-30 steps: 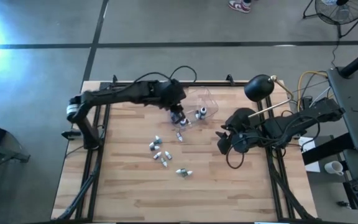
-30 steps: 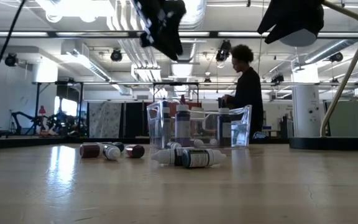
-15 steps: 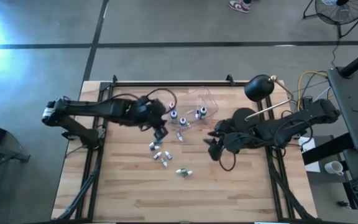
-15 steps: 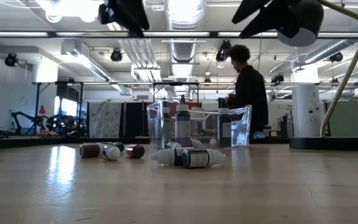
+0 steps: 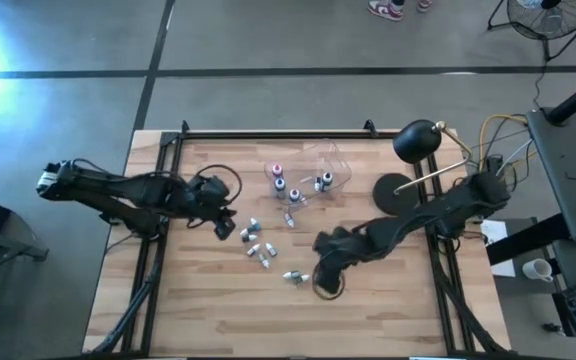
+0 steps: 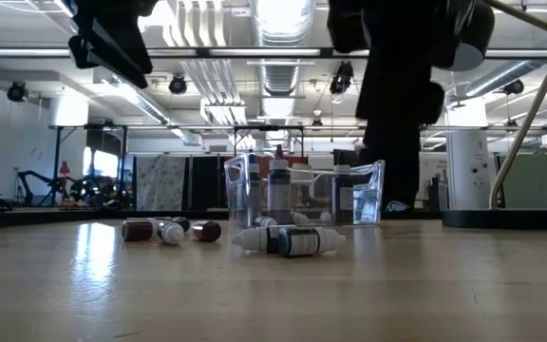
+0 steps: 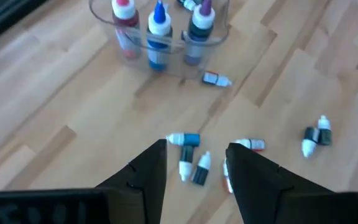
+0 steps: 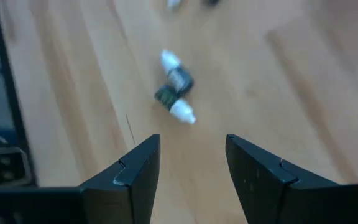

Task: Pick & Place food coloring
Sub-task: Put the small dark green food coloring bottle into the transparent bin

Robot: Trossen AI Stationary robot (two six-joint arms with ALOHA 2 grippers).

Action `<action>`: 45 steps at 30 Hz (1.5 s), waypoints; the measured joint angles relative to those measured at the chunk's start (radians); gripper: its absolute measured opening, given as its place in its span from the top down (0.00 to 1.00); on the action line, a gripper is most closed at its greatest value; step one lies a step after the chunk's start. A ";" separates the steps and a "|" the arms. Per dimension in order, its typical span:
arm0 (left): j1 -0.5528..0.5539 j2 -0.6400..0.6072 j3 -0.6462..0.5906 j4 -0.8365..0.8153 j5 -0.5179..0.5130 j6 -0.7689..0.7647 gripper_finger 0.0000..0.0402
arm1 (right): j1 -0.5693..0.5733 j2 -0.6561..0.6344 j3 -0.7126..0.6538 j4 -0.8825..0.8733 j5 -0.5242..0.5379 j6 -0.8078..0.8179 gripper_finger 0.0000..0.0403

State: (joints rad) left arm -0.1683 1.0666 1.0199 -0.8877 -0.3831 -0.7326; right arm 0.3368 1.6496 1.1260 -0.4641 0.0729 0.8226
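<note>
A wooden table on a dark frame is standing on a grey workshop floor, with a black desk lamp near its far right corner. The food coloring bottles are lying scattered mid-table: a loose cluster near the centre and a pair lying together closer to the near edge. A few more bottles are standing upright in a clear plastic tub toward the far side, as the left wrist view shows.

The right gripper is hovering just beside the near pair, which is lying directly ahead of its jaws. The two bottles are lying at an angle to each other, white tips pointing outward, so their shared long line is running roughly crosswise to the jaw gap. The jaws are standing apart and holding nothing. This arm is clearly the nearer one to that pair.

The left gripper is hanging over the left part of the table, jaws likewise apart and empty, with the central cluster just ahead of them.

Judging from this, the right arm is lining up a descent, and a wrist turn may help it straddle one bottle.
</note>
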 joint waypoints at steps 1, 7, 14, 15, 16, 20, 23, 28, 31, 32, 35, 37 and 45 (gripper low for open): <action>-0.007 -0.017 -0.018 0.015 0.000 -0.006 0.65 | 0.004 0.035 0.018 -0.004 -0.017 -0.015 0.56; -0.022 -0.076 -0.083 0.068 0.004 0.030 0.65 | 0.028 0.219 0.190 -0.077 -0.002 -0.222 0.56; -0.022 -0.075 -0.087 0.068 0.004 0.110 0.65 | 0.027 0.395 0.392 -0.253 -0.011 -0.447 0.56; -0.022 -0.074 -0.087 0.067 0.004 0.118 0.65 | 0.027 0.417 0.410 -0.255 -0.015 -0.474 0.56; -0.022 -0.074 -0.087 0.068 0.004 0.126 0.65 | 0.025 0.434 0.424 -0.255 -0.019 -0.497 0.56; -0.022 -0.074 -0.087 0.068 0.004 0.138 0.65 | 0.013 0.466 0.447 -0.262 -0.033 -0.535 0.56; -0.022 -0.074 -0.088 0.068 0.004 0.138 0.65 | 0.006 0.476 0.446 -0.267 -0.032 -0.537 0.56; -0.022 -0.074 -0.091 0.064 0.004 0.142 0.65 | 0.009 0.513 0.442 -0.262 -0.087 -0.549 0.56; -0.022 -0.074 -0.091 0.065 0.004 0.153 0.65 | 0.007 0.529 0.444 -0.262 -0.103 -0.538 0.56; -0.022 -0.074 -0.091 0.065 0.004 0.154 0.65 | 0.007 0.530 0.444 -0.262 -0.103 -0.534 0.57; -0.022 -0.074 -0.091 0.065 0.004 0.155 0.65 | 0.007 0.531 0.444 -0.262 -0.093 -0.519 0.60; -0.022 -0.074 -0.091 0.065 0.004 0.154 0.65 | 0.004 0.529 0.443 -0.262 -0.092 -0.519 0.64; -0.022 -0.074 -0.091 0.065 0.004 0.155 0.65 | -0.014 0.522 0.441 -0.264 -0.092 -0.425 0.87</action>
State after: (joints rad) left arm -0.1898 0.9924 0.9287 -0.8230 -0.3794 -0.5773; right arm 0.3225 2.1719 1.5666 -0.7282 -0.0190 0.3979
